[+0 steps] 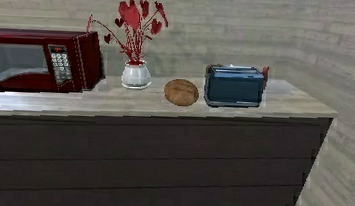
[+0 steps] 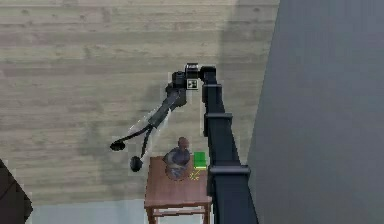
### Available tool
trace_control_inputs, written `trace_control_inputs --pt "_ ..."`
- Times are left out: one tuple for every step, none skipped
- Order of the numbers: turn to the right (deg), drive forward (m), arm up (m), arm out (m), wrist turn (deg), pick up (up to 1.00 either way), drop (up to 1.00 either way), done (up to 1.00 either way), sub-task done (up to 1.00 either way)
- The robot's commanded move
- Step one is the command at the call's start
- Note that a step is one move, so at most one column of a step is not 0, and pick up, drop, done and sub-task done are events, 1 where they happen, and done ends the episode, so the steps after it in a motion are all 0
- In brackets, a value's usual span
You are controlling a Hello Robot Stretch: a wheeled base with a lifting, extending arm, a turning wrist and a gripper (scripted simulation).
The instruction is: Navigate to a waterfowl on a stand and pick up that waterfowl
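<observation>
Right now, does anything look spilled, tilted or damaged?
Nothing stands out. The red microwave, white vase of red flowers, round brown loaf and blue toaster sit upright on the pale counter; the small grey figure stands on the brown wooden stand.

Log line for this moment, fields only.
gripper: left of wooden stand in arm side view, holds nothing | grey figure: on stand | pick: not yet done

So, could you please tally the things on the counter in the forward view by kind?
Appliances: 2, the red microwave and the blue toaster
Vase of red flowers: 1
Round brown loaf: 1
Total: 4
</observation>
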Motion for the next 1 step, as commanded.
trace_control_inputs --pt "0.0 0.0 0.0 0.0 45.0 0.0 0.0 0.0 0.0"
